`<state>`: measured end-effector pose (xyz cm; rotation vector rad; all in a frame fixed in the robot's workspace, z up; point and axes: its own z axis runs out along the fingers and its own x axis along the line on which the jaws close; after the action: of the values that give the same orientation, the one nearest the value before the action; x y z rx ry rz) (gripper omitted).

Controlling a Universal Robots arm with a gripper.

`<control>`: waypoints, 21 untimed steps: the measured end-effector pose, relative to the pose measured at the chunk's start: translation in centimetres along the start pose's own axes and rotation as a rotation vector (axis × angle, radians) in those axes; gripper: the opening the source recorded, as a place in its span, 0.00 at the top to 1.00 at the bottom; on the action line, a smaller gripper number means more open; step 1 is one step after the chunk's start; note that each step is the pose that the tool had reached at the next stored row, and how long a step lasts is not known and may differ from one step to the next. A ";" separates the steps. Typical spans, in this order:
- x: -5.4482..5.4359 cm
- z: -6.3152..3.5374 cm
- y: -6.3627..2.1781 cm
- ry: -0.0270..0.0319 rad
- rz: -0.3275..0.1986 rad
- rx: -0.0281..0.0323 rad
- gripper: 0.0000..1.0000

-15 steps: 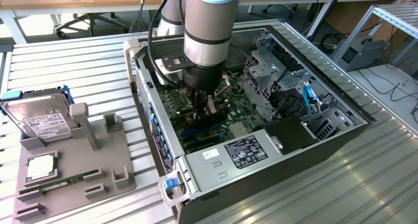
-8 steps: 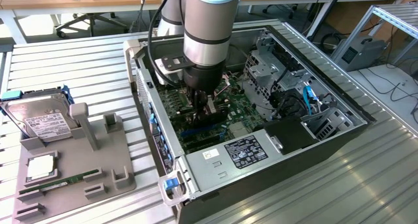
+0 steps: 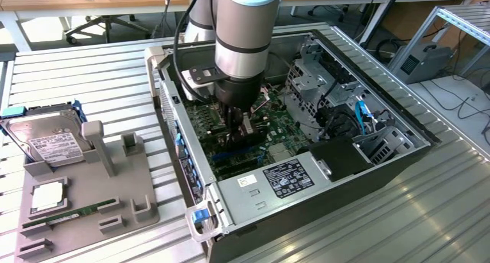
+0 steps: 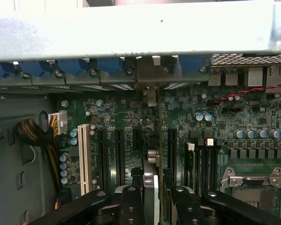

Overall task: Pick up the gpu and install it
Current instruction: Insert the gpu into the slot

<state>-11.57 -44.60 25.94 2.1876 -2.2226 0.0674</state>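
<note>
Gpu (image 4: 151,187) sits edge-on between the gripper (image 4: 152,206) fingers, so we mostly see a thin dark board with a silvery metal strip running toward the case's rear wall. The black fingers (image 4: 130,206) are clamped on it from both sides, pretty snug from what we can see in the wrist view. It hangs right above the green motherboard (image 4: 253,117), lined up along the row of long black slots (image 4: 118,154), with a cream-coloured slot (image 4: 84,159) just beside those. We can't tell if the card edge is actually touching a slot yet.

Room is tight down there: the pale metal rear wall of the pc case (image 3: 253,202) with its blue clips is close ahead of the card, a bundle of yellow and black cables (image 4: 35,138) is off to one side, and the shiny square cpu socket (image 4: 253,187) is on the other.

From the exterior view, the arm (image 3: 243,33) drops nearly straight down into the open case, grey cylinder above, dark wrist below, gripper (image 3: 238,138) buried among the boards. Well apart from the case, on the exterior view's left, a grey holder tray (image 3: 115,211) keeps a silver labelled hard drive (image 3: 47,142) and a thin green ram stick (image 3: 73,213), all on a ribbed aluminium table (image 3: 398,217).
</note>
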 end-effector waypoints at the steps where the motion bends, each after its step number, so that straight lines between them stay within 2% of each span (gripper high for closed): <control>1: 0.0 0.01 0.00 0.0002 0.000 0.0000 0.73; 15: 0.0 0.16 0.00 0.0001 0.000 0.0002 0.73; 21: 0.0 0.17 0.00 -0.0114 0.001 0.0000 0.73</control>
<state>-11.57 -44.59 25.77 2.1930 -2.2291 0.0551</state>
